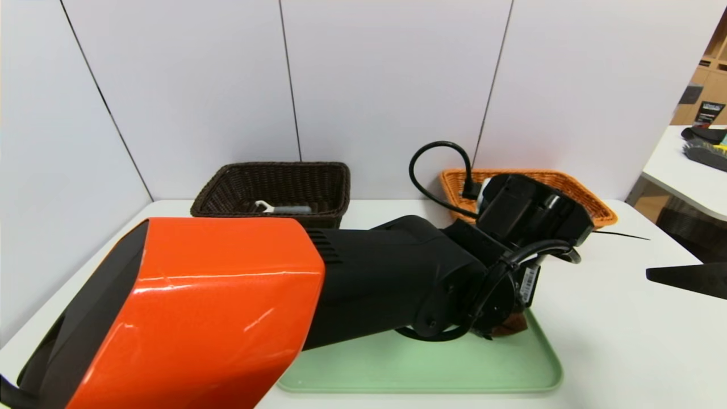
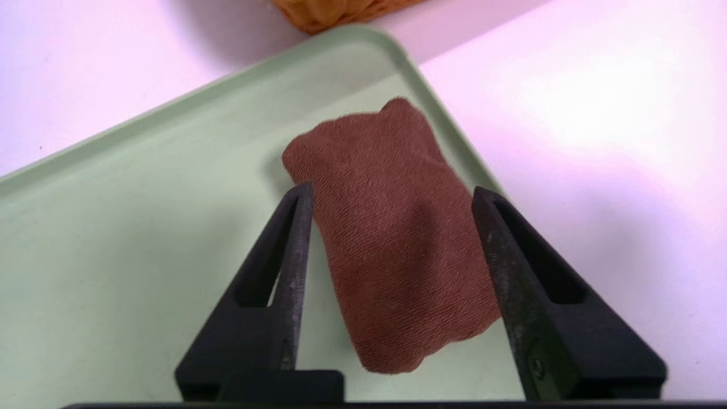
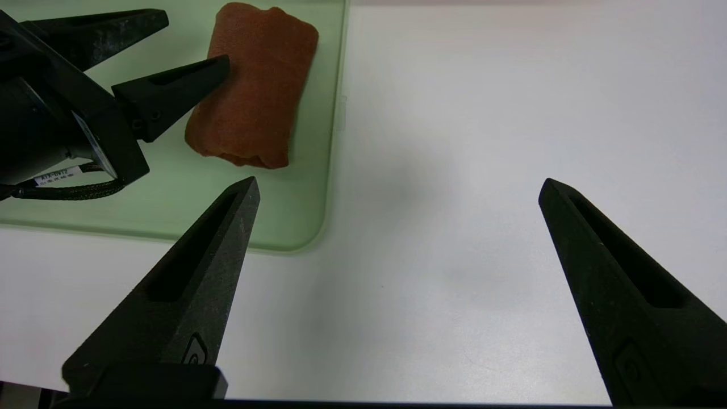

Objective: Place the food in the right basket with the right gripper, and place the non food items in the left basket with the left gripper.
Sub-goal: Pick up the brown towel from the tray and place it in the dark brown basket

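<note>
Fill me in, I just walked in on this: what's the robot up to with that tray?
It is sorting items into baskets. The left gripper is over the green tray, jaws open on either side of a folded brown cloth lying near the tray's corner. The right gripper is open over bare table beside the tray. The dark basket already holds a small tool.

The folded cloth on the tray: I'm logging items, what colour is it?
Reddish brown cloth, plain weave; clearest in the left wrist view.
</note>
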Tool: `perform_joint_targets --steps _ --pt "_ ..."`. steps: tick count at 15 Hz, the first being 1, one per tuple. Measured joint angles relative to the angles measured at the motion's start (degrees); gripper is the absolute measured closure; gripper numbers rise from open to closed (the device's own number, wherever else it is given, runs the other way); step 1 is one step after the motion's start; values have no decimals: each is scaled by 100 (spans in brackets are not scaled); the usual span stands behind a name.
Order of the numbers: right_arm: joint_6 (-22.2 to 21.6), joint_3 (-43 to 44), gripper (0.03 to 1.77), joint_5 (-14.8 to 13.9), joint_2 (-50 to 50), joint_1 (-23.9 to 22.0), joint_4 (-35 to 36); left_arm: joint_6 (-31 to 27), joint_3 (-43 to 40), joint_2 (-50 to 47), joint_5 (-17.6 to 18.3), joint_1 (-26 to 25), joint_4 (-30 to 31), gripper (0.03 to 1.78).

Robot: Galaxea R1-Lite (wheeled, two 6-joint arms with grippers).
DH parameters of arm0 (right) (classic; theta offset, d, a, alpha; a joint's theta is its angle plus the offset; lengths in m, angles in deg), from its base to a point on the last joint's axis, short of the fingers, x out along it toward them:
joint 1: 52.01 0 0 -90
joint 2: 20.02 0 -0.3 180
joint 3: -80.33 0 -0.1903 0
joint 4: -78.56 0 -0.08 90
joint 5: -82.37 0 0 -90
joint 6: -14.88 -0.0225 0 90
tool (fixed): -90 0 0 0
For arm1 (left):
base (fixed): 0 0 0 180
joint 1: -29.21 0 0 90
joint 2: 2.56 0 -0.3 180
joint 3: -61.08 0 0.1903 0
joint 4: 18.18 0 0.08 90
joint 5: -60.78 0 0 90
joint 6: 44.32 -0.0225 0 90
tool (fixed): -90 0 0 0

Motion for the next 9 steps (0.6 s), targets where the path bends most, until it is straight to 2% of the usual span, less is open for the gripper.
perform_joint_targets --steps 4,9 --pt "-2 -11 11 1 -48 0 -9 -6 0 177 2 46 373 48" --pt "-2 -35 11 6 -83 13 -11 -6 2 463 -11 50 483 31"
